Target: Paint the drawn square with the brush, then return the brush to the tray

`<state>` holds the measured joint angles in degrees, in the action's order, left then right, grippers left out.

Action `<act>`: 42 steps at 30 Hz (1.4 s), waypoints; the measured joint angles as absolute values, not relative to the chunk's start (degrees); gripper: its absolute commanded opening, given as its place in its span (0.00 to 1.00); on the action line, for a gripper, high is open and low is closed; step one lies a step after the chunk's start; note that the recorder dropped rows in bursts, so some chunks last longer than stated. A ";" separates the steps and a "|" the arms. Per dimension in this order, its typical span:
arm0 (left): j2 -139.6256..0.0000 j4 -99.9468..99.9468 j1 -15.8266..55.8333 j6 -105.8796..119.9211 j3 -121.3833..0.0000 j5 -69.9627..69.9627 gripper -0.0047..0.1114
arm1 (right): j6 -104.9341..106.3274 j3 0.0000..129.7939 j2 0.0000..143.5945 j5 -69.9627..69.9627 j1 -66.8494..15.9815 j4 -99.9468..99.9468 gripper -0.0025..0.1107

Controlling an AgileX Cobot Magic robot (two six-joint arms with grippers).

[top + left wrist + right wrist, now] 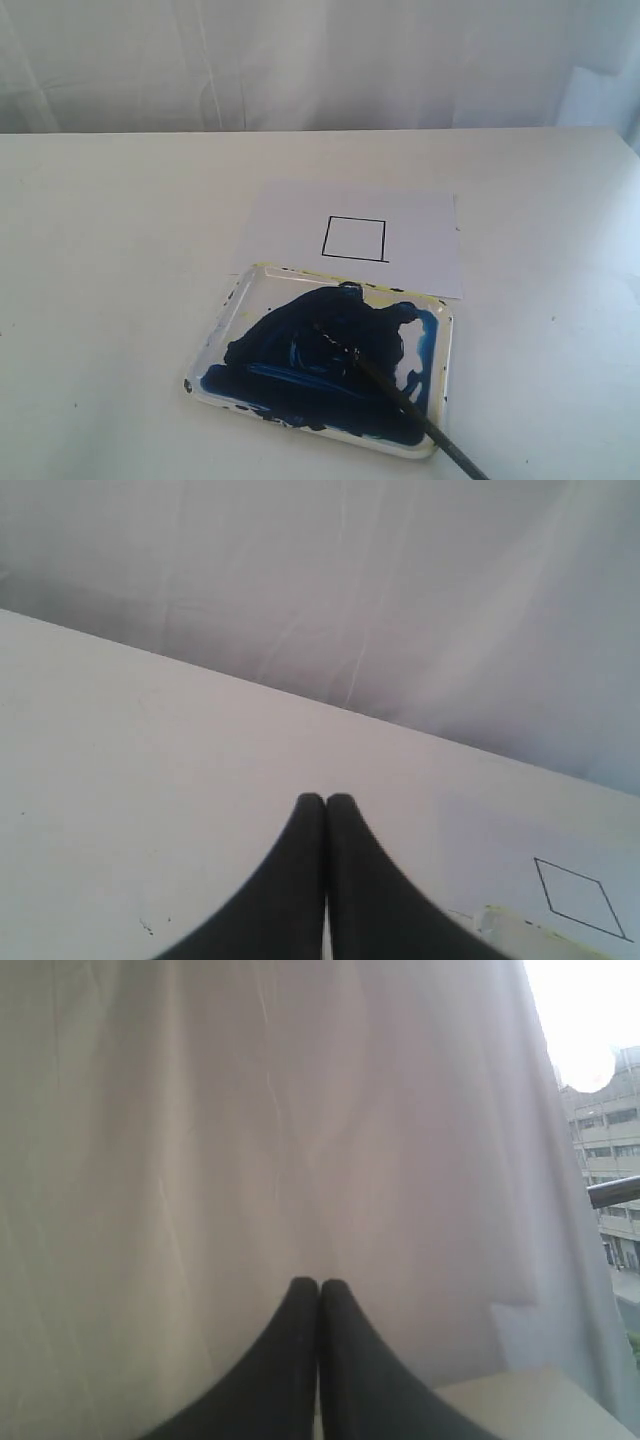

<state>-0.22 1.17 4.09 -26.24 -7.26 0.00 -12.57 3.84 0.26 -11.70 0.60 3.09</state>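
The drawn square (356,239) is a thin black outline, white inside, on a paper sheet (290,225) behind the tray. The tray (218,325) is smeared with dark blue paint. The brush (410,405) lies in it, bristles in the paint, its black handle sticking out over the tray's front right corner. Neither gripper shows in the exterior view. My left gripper (326,800) is shut and holds nothing; the square (580,898) and a bit of the tray rim (495,917) show beyond it. My right gripper (319,1284) is shut, empty, facing a curtain.
The white table (110,260) spreads around the tray and paper. A pale curtain (300,60) hangs behind the table's far edge. In the right wrist view a table corner (540,1405) and a window with buildings (600,1140) show.
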 measured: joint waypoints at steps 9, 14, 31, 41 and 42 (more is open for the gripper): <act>-7.57 1.17 4.09 -22.24 -29.31 27.04 0.04 | -10.83 22.04 4.32 10.73 0.60 3.09 0.02; -15.99 1.17 4.09 -16.98 -36.97 36.81 0.04 | -7.92 28.22 10.88 15.82 0.60 3.09 0.02; -43.84 -4.86 4.09 -2.37 -48.41 44.43 0.04 | -6.90 46.48 39.71 13.31 0.60 3.09 0.02; -62.34 -5.13 4.09 -1.36 -51.58 37.20 0.04 | -2.57 52.57 52.68 26.47 0.60 3.09 0.02; -64.87 -5.53 4.09 -1.36 -53.16 37.49 0.04 | -1.87 53.14 53.48 28.71 0.60 3.09 0.02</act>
